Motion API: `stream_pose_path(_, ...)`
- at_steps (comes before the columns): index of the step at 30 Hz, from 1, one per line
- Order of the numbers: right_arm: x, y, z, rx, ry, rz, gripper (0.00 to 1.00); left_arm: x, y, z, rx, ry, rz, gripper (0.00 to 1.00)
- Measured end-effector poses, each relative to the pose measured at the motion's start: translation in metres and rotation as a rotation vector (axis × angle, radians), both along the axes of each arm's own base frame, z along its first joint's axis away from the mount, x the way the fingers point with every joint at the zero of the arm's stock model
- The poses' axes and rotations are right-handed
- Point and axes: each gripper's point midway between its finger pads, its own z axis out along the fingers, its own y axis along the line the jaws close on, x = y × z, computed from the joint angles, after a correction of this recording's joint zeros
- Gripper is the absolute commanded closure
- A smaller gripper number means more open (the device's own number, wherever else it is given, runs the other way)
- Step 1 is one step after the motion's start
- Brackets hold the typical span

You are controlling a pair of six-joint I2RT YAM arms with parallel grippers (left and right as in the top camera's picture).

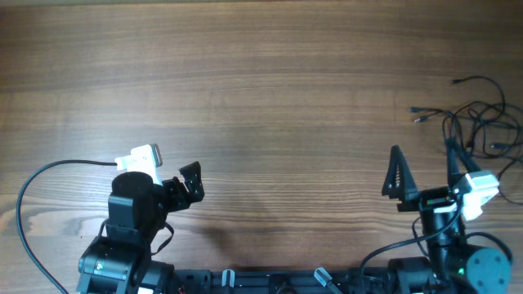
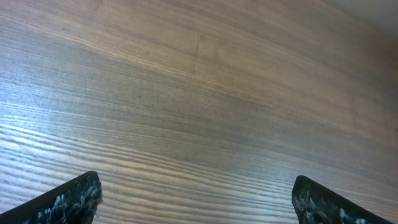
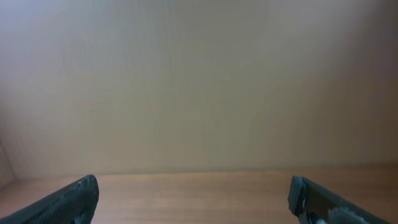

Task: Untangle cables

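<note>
1. Overhead view puts the cables (image 1: pixel 482 122) as a loose black tangle just beyond the right gripper (image 1: pixel 422 151), off to its outer side and running to the table's edge.
2. Several free ends with small plugs lie beyond the right gripper, pointing toward the middle of the table (image 1: pixel 261 82). The rest of the heap loops back along the gripper's outer side, so the tangle has no single long axis.
3. One strand passes well below the outer finger of the right gripper.
4. Right gripper fingers stand spread wide with nothing between them. Its wrist view shows the same gap (image 3: pixel 193 193) over a strip of wood and a pale blur above it, with no cord in sight.
5. Left gripper (image 1: pixel 186 181) sits well away from the right gripper, across the table, fingers likewise spread and empty. Its wrist view (image 2: pixel 196 199) shows only wood grain.
6. By my judgement the right arm is much the nearer and would take the first strand, reaching down and a little forward and outward from where the right gripper now is.
7. Wood lies flat and bare from the right gripper inward, leaving room to draw cords out.
</note>
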Motion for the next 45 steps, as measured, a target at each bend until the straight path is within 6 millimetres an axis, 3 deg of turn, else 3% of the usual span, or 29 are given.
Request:
stream_pose_path(20,0.023,0.006,-0.064,0.002,-0.132,0.017,0.00,0.000,0.000,0.000,0.000,0.000,0.000,0.00)
stream_pose_path(27,0.024,0.005,-0.066,-0.052,-0.135,-0.006,0.00,0.000,0.000,0.000,0.000,0.000,0.000,0.00)
stream_pose_path(31,0.031,0.005,-0.091,-0.142,-0.043,-0.022,0.00,0.000,0.000,0.000,0.000,0.000,0.000,0.00)
stream_pose_path(36,0.037,0.005,-0.144,-0.235,0.160,-0.015,0.00,0.000,0.000,0.000,0.000,0.001,0.000,0.00)
stream_pose_path(45,0.038,-0.005,-0.147,-0.244,0.177,-0.054,0.00,0.000,0.000,0.000,0.000,0.001,0.000,0.00)
